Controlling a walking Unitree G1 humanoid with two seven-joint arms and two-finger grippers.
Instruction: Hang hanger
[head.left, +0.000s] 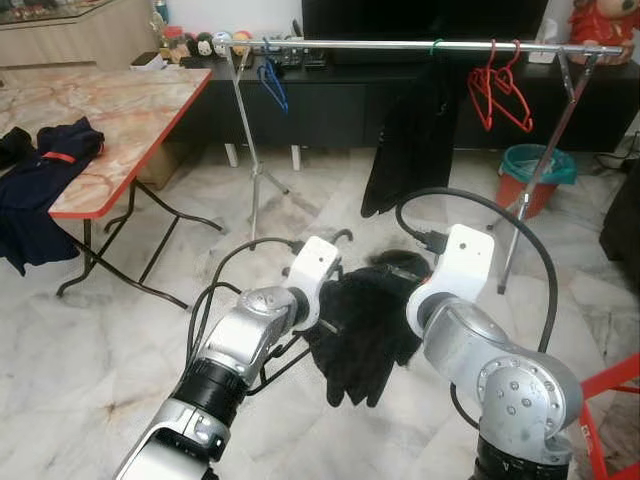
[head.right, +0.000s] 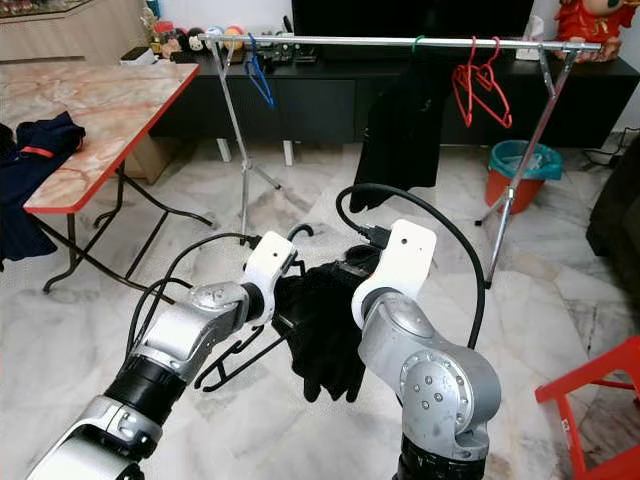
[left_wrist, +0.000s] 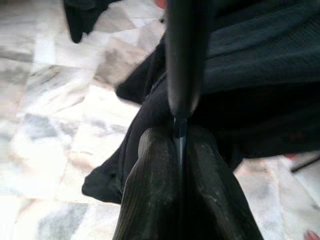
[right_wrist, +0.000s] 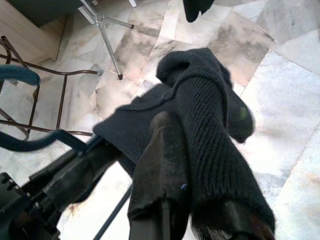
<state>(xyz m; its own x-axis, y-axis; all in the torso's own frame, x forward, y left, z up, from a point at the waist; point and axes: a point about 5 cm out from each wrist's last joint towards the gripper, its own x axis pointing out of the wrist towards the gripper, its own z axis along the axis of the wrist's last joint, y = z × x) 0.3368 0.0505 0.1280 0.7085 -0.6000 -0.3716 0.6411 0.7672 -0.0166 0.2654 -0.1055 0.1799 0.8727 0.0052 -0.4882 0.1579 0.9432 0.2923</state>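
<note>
left gripper (left_wrist: 180, 145) clenched on black hanger (head.right: 245, 355); right gripper (right_wrist: 195, 200) grasping black garment (head.left: 365, 335). clothes rail (head.left: 400, 45) at twelve o'clock, table (head.left: 110, 120) at ten.

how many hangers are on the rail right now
4 that can be made out: a blue hanger near the rail's left end, a green-hooked one carrying the black garment at the middle, and two red hangers toward the right. More may be hidden.
</note>
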